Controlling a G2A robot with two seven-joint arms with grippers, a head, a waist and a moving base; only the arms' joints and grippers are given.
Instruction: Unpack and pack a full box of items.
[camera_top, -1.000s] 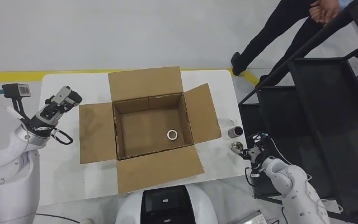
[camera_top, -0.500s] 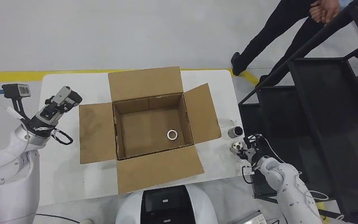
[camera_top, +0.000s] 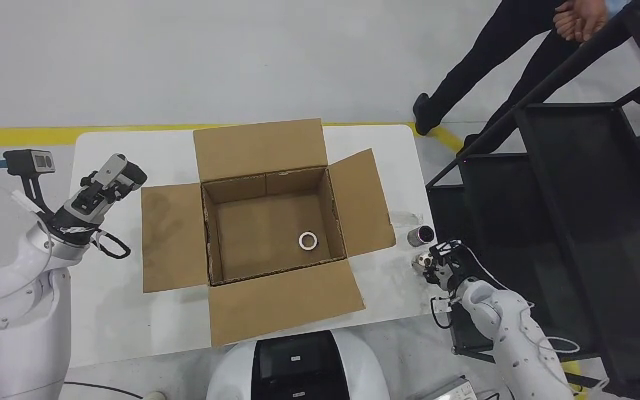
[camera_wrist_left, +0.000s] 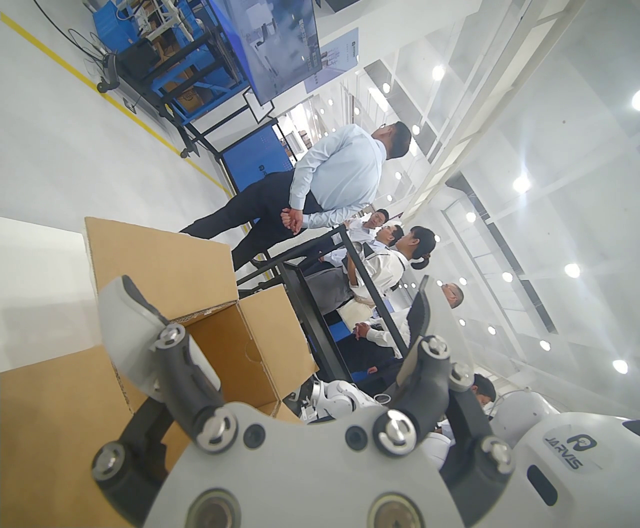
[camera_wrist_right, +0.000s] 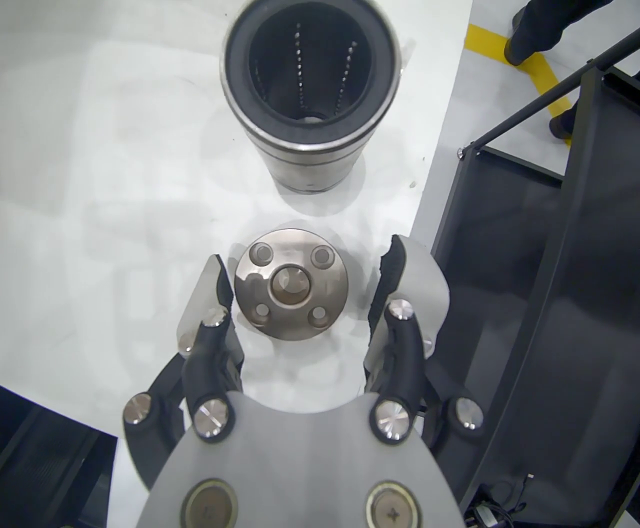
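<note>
Right tool wide, astride round steel disc on white bench, 4 o'clock edge. Grey metal cylinder upright near disc. Open brown cardboard box mid-bench, small white ring inside. Left tool wide at box's 9 o'clock. Black rack at bench's 3 o'clock; yellow floor line at 12.

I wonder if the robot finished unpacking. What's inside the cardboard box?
One small white ring lies on the floor of the cardboard box, near a side wall. The rest looks bare. The strip right behind the near wall is covered.
</note>
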